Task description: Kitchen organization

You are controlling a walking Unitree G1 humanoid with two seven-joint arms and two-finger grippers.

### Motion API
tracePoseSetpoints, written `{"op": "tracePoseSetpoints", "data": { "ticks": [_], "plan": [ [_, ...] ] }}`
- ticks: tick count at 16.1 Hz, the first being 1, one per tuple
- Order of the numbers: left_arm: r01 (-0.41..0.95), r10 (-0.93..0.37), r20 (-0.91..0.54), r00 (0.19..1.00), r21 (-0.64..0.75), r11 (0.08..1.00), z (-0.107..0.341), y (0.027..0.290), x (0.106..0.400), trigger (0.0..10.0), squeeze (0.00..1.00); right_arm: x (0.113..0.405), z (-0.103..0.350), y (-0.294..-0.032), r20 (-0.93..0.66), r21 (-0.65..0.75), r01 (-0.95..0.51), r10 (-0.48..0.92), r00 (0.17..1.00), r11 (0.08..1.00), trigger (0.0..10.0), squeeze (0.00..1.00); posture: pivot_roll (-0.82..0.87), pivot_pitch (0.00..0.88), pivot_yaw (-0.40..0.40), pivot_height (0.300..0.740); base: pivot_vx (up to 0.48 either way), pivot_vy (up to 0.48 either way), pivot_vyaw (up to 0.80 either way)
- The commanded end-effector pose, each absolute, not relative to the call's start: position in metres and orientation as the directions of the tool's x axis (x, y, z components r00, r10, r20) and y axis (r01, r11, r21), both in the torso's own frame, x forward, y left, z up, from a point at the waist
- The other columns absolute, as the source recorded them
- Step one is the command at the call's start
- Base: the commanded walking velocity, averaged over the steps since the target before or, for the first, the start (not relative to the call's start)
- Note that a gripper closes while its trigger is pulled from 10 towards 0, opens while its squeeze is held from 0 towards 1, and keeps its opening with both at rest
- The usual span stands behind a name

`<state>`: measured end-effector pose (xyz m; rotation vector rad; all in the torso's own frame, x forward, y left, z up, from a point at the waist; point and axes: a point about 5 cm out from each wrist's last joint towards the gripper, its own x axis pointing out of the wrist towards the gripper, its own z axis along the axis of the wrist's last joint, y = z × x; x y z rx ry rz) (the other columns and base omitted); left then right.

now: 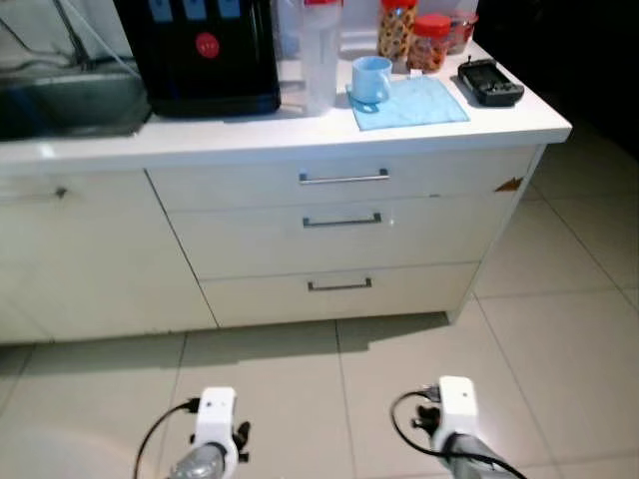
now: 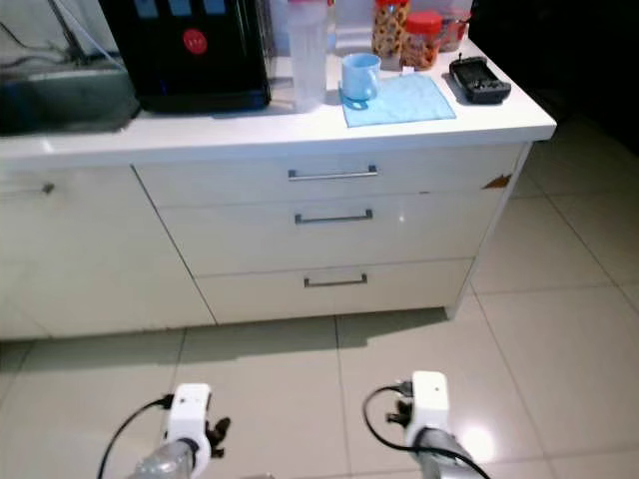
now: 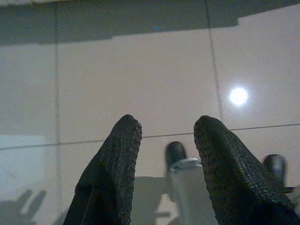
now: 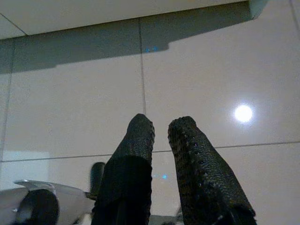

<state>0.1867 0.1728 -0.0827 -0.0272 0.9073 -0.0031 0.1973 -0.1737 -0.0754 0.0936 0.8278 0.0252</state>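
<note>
Three drawers (image 1: pixel 342 222): stacked under the bench (image 1: pixel 300 135).
Jars (image 1: pixel 428 41): perhaps three, behind the blue cloth (image 1: pixel 409 103).
Mug (image 1: pixel 370 79): one, on that cloth.
Left gripper (image 3: pixel 166 136): released, above floor.
Right gripper (image 4: pixel 161 129): narrowly parted, empty.

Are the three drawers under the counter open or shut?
Shut: the top drawer, middle drawer and bottom drawer all sit flush.

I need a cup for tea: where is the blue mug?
The blue mug stands on the light blue cloth on the countertop, right of the clear tall container.
</note>
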Motion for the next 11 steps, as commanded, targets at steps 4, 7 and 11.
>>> {"op": "tracePoseSetpoints", "data": {
  "ticks": [4, 7, 11],
  "plan": [
    [0.004, -0.016, -0.786, 0.618, -0.016, 1.0, -0.0814, 0.1721, 0.1898, 10.0, 0.0, 0.1945, -0.0766, -0.1788, -0.741, 0.081, 0.031, 0.039, 0.67, 0.996, 10.0, 0.0, 0.01, 0.0, 0.083, 0.74, 0.0, 0.48, 0.0],
    [-0.001, -0.013, -0.785, 0.62, -0.018, 1.0, -0.0809, 0.1721, 0.1908, 10.0, 0.0, 0.195, -0.0763, -0.1787, -0.739, 0.083, 0.035, 0.038, 0.673, 0.996, 10.0, 0.0, 0.02, 0.0, 0.082, 0.74, 0.0, 0.48, 0.0],
    [-0.006, -0.012, -0.79, 0.613, -0.02, 1.0, -0.0828, 0.1717, 0.1869, 10.0, 0.0, 0.1938, -0.0768, -0.1788, -0.74, 0.082, 0.039, 0.035, 0.672, 0.996, 10.0, 0.0, 0.02, 0.0, 0.081, 0.74, 0.0, 0.48, 0.0]
  ]
}}
